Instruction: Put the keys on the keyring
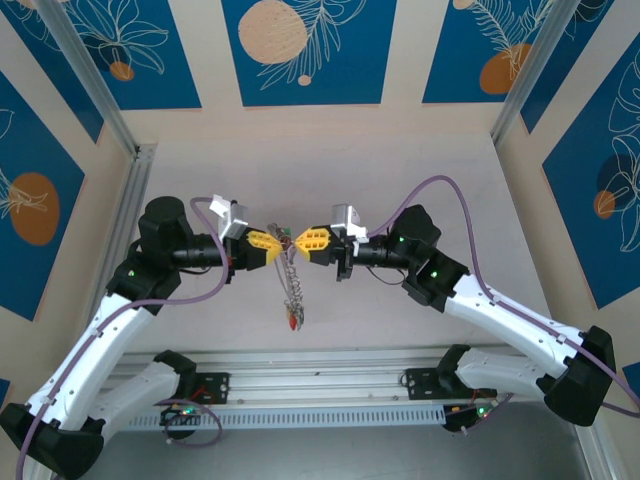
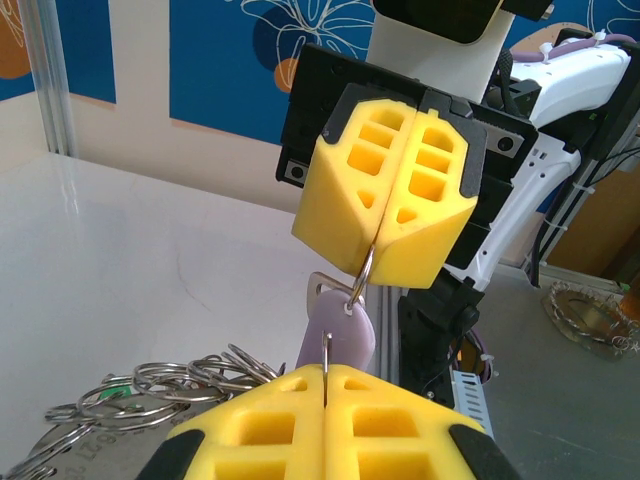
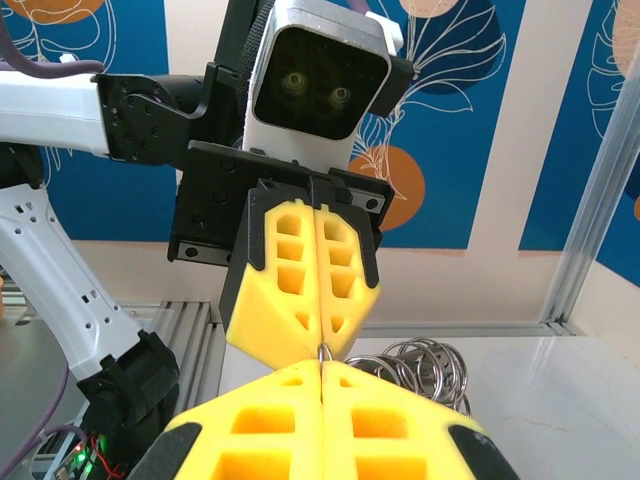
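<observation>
Keyring (image 2: 363,280) sits pinched between fully closed left gripper (image 1: 278,240) and right gripper (image 1: 302,240). Lilac key (image 2: 340,340) hangs on it, keys (image 1: 292,318) dangle toward 6 o'clock, so threading seems nearly finished.

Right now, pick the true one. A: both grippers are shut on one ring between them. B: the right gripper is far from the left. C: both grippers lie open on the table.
A: the left gripper and right gripper meet tip to tip, each shut on the ring.
</observation>
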### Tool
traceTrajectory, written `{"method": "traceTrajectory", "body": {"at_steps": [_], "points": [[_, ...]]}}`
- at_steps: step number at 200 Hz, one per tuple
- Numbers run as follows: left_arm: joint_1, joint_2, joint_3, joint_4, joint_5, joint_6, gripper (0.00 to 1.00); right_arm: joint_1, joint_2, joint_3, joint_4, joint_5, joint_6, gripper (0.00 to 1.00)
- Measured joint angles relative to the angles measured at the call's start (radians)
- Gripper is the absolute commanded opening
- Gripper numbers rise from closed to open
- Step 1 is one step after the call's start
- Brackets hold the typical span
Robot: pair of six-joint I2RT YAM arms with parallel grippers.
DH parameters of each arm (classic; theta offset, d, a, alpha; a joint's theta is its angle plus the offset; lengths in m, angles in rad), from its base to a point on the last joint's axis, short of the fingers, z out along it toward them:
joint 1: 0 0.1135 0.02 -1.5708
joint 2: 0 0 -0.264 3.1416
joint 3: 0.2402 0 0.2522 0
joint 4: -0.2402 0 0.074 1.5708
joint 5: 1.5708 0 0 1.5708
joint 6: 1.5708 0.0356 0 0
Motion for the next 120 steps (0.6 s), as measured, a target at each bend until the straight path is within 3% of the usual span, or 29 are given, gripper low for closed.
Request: {"method": "traceTrajectory", "body": {"at_steps": [120], "points": [[0.0, 0.0, 0.0, 0.0, 0.0, 0.0, 0.0, 0.0, 0.026, 0.0, -0.001, -0.001, 0.0, 0.0]]}}
